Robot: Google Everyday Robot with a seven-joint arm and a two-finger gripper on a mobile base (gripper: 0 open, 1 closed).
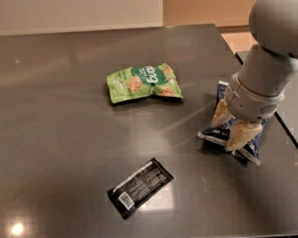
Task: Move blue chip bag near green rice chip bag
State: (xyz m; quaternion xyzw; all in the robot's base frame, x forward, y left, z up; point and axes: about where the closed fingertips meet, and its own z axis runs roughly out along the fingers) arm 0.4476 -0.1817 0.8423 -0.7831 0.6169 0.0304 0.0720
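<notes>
The blue chip bag [216, 134] lies on the dark table [59, 125] near its right edge, mostly covered by my arm. My gripper [232, 124] is down on it, with its cream fingers [243, 134] closed in on the bag's middle from either side. The bag still rests on the table. The green rice chip bag [144, 82] lies flat farther back and to the left, about a bag's length from the blue one.
A flat black packet with a barcode [140, 187] lies near the table's front, left of the gripper. The table's right edge [286, 134] runs close beside the blue bag. A wall and a pale floor lie beyond the far edge.
</notes>
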